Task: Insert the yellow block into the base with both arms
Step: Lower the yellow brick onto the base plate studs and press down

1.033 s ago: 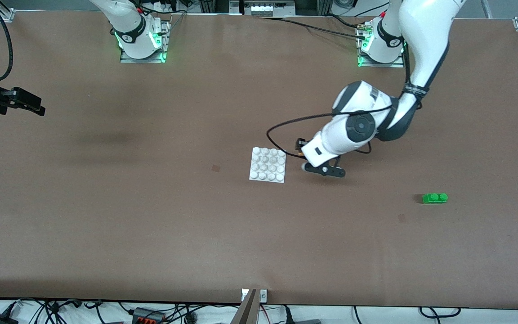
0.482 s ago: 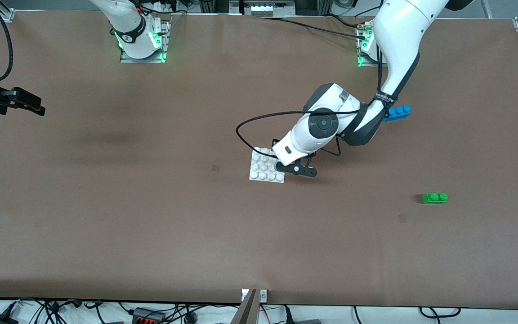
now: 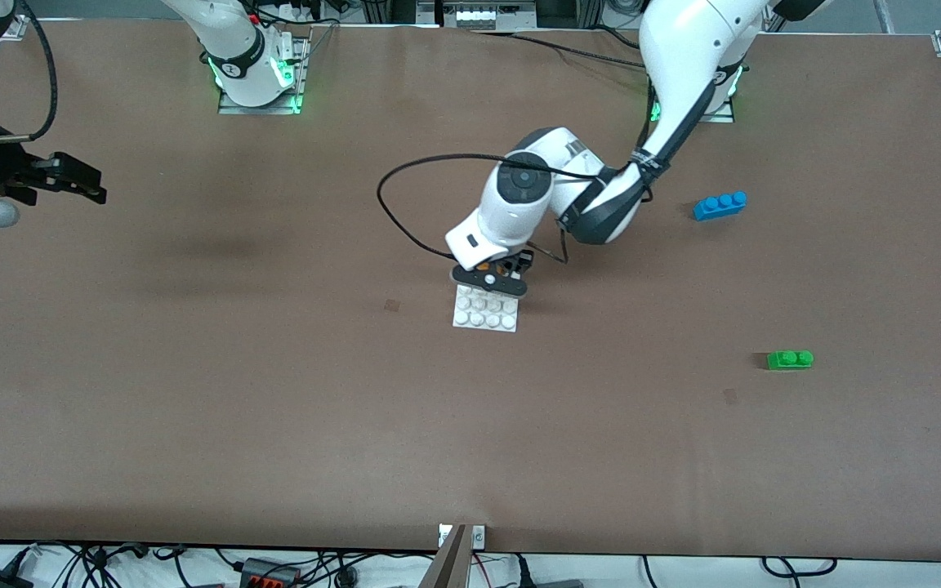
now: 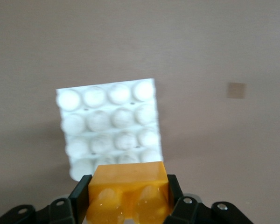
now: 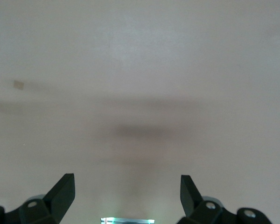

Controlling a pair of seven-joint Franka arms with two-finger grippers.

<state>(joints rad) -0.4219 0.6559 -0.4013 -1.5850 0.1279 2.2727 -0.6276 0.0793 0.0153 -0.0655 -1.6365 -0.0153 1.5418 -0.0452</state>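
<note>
One yellow block (image 4: 127, 191) clamped in left tool (image 4: 128, 198).

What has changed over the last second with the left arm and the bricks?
The left gripper, shut on the yellow block, swung from beside the base toward the right arm's end and now hangs over the base's edge nearest the robots. The arm's move uncovered the blue brick. The right gripper, open, shifted slightly and waits over the table's end. The base and the green brick have not moved.
</note>
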